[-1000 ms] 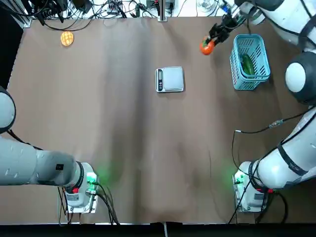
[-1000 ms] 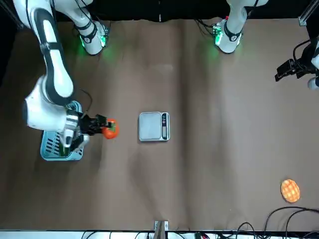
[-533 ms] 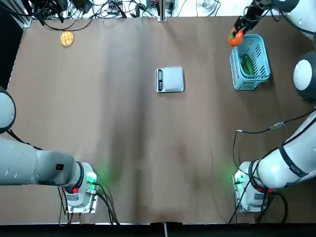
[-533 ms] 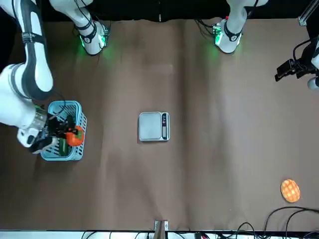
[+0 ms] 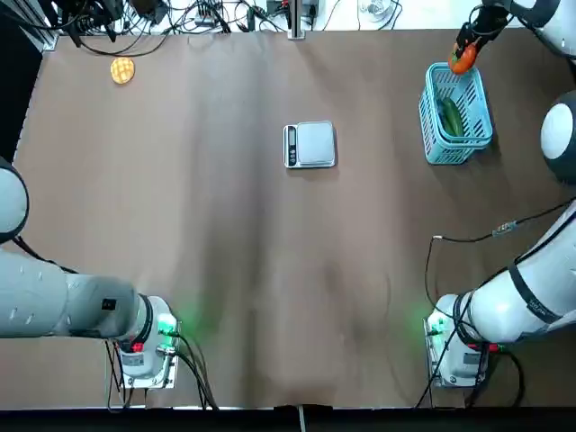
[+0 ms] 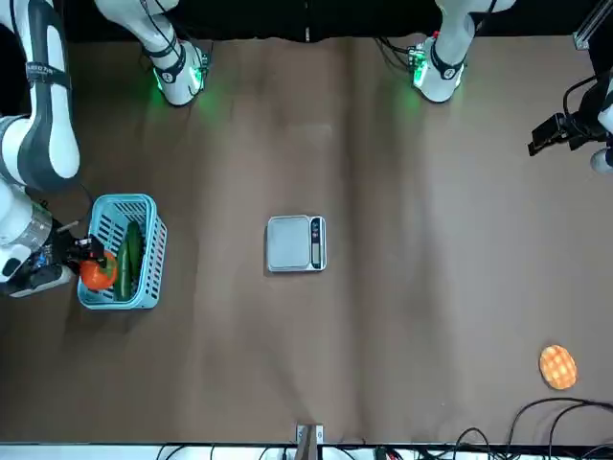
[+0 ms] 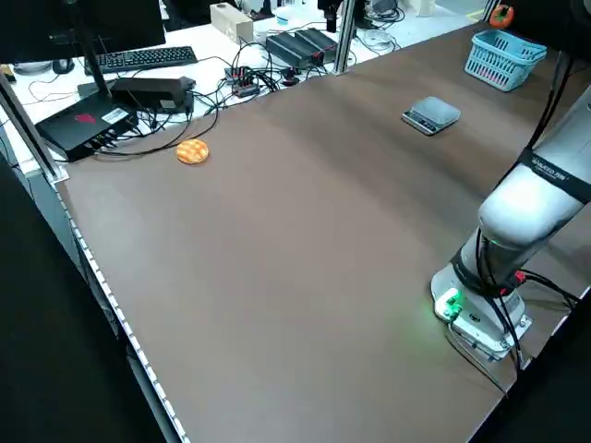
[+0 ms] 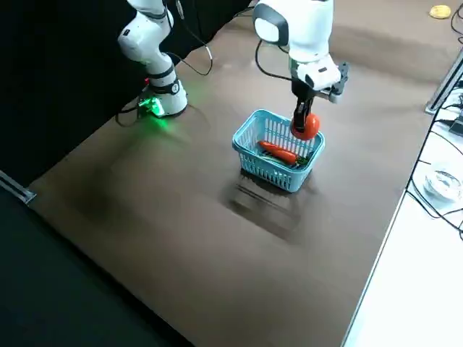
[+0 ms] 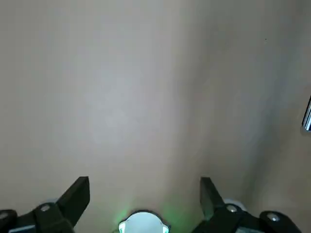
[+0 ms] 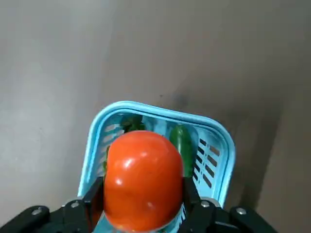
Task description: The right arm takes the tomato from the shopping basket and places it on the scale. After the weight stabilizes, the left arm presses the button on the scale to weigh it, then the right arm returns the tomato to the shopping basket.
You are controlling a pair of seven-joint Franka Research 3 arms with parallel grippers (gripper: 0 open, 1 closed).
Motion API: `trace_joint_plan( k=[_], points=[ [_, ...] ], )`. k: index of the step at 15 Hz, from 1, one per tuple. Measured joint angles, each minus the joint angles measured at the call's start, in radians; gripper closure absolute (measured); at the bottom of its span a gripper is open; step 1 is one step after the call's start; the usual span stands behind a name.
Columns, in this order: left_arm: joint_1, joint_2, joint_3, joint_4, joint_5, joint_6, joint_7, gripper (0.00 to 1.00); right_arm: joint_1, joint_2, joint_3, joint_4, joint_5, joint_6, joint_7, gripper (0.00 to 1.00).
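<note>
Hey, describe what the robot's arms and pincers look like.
Both arms are white and rounded with dark grey joints, black bands and loose black cables; green and red lights glow at their bases. The right pincer and left pincer are black, each with two blocky fingers and silver screw heads.

Six-way coverage of one table, six views now.
The top view is looking down from the robot's side and the front view is facing back from across, both sharing the scale [image 5: 310, 145] and basket [image 5: 456, 113]; two side views are peering down diagonally; the wrist views are riding the arms, the right one closely framing the basket.
</note>
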Motion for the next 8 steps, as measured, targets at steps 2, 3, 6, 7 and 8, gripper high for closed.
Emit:
trace_joint_plan(
  k=[2, 3, 6, 7, 8],
  points=[
    [0.000, 0.000, 0.000, 0.000, 0.000, 0.000, 0.000, 0.00, -0.002, 0.032, 0.001, -0.001, 0.000, 0.013, 0.018, 0.32],
    [0.000, 0.000, 0.000, 0.000, 0.000, 0.000, 0.000, 0.00, -0.001, 0.053, 0.002, -0.002, 0.000, 0.032, 0.024, 0.32],
    [0.000, 0.000, 0.000, 0.000, 0.000, 0.000, 0.000, 0.00, -0.001, 0.114, 0.002, -0.002, 0.000, 0.088, 0.029, 0.32],
    [0.000, 0.000, 0.000, 0.000, 0.000, -0.001, 0.000, 0.00, -0.001, 0.125, 0.002, -0.002, 0.000, 0.091, 0.029, 0.32],
    [0.000, 0.000, 0.000, 0.000, 0.000, -0.001, 0.000, 0.00, -0.001, 0.133, 0.002, -0.002, 0.000, 0.091, 0.030, 0.32]
  ],
)
